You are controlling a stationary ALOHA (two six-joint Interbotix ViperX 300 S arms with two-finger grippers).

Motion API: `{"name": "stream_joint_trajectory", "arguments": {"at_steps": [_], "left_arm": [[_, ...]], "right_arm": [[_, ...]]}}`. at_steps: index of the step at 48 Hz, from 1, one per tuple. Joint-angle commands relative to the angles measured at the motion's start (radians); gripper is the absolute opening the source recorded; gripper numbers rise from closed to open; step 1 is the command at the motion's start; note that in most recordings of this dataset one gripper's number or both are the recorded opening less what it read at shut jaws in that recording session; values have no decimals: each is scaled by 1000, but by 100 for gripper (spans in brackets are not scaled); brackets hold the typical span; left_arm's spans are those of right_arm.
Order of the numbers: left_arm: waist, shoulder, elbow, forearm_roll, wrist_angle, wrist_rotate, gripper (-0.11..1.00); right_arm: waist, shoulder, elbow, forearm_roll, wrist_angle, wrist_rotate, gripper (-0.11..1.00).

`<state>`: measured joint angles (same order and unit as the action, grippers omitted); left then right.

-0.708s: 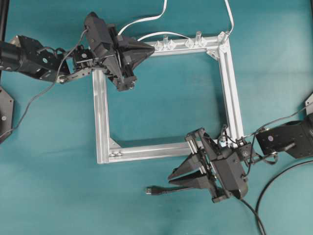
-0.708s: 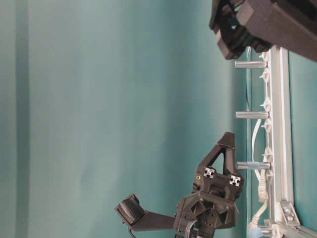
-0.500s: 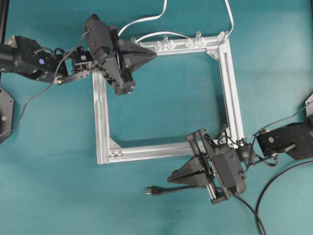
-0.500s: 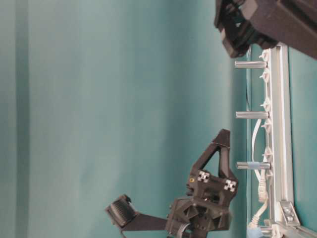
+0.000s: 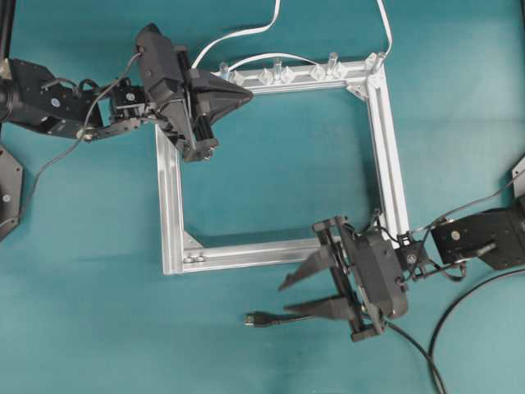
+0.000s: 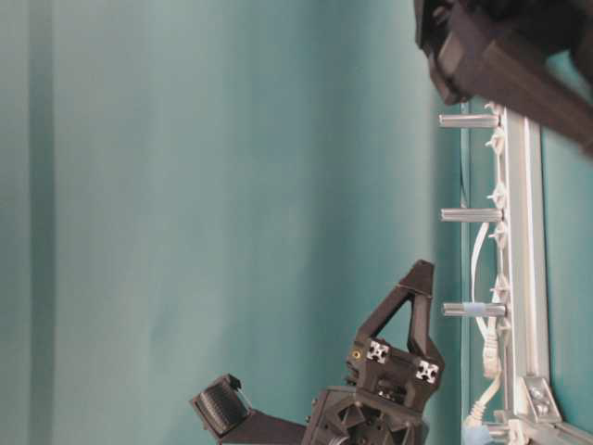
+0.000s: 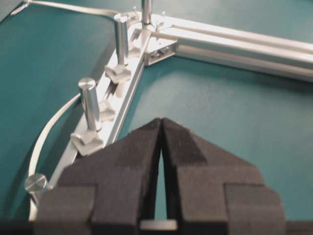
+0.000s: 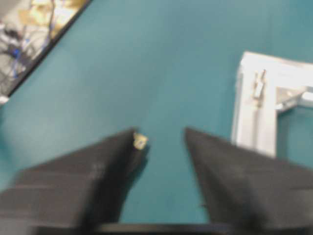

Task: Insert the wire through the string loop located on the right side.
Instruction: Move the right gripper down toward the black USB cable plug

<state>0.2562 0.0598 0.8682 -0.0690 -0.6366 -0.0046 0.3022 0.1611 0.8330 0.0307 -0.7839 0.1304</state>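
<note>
Black wire (image 5: 344, 320) lies on the teal mat, plug (image 5: 256, 319) just near of the frame (image 5: 168, 197). Your right gripper (image 5: 287, 297) hangs spread wide over the plug, holding nothing, probably lining up a pick. Left gripper (image 5: 246, 94) is closed and empty at the far rail. Loop (image 5: 376, 232) sits at the far rail. No readable labels.

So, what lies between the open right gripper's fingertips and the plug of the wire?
Only bare teal table: in the overhead view the right gripper has nothing between it and the wire.
</note>
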Motion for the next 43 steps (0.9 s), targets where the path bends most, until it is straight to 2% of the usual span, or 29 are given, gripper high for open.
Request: {"name": "stream_joint_trajectory", "arguments": {"at_steps": [1,3,6,12,16,21,27,31,38,43], "left_arm": [[-2,-26,-11,-2,2,-5,1],[-2,-26,-12,-3,6,-12,7],[5,-26,-14,-5,15,-32,22],[8,-26,-9,-2,34,-69,60],[6,-26,-5,0,40,-81,79],[6,-26,-5,0,41,-83,77],[8,-26,-8,0,41,-80,78],[8,-26,-8,2,41,-80,78],[8,-26,-2,0,41,-81,78],[8,-26,-5,2,41,-81,78]], "right_arm": [[11,-11,-12,58,-18,-9,70],[14,-11,-11,80,-23,-14,76],[20,-11,-9,106,-26,-18,76],[29,-11,-9,147,-25,-23,76],[41,-9,-8,183,-25,-25,76],[66,-6,-8,239,-25,-28,75],[103,5,-11,336,-26,-44,75],[132,17,-17,405,-26,-97,75],[173,28,-38,523,-28,-227,75],[189,31,-51,592,-28,-307,75]]}}
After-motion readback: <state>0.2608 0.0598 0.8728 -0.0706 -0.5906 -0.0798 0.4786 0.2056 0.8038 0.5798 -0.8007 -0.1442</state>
